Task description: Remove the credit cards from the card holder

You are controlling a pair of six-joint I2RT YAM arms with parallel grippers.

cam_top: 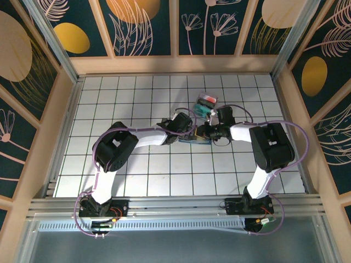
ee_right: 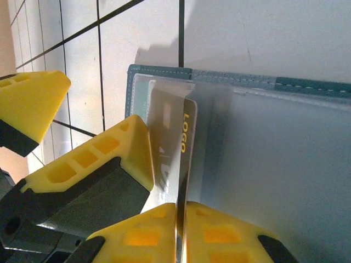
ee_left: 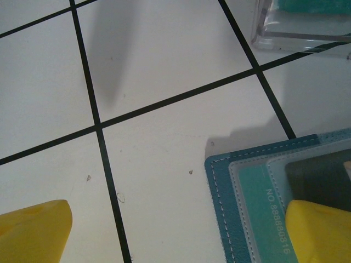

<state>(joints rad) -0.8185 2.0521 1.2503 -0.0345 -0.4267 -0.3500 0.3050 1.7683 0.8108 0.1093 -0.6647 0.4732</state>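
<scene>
The slate-blue card holder (cam_top: 193,140) lies open on the tiled table between both grippers. In the left wrist view the card holder (ee_left: 230,197) shows a teal credit card (ee_left: 263,203) under a clear pocket. My left gripper (ee_left: 178,213) is open, and its right finger (ee_left: 318,230) rests on the card holder's panel. My right gripper (ee_right: 181,219) is shut on a dark grey credit card (ee_right: 186,142) with a yellow "LOGO" print. That card stands on edge, part way out of the holder's pocket (ee_right: 164,71). A left gripper finger (ee_right: 109,159) sits close beside that card.
A clear tray (cam_top: 207,101) with red and teal contents stands just behind the card holder, and its corner (ee_left: 296,33) is near the left gripper. Wooden walls (cam_top: 175,64) enclose the white gridded table (cam_top: 137,175).
</scene>
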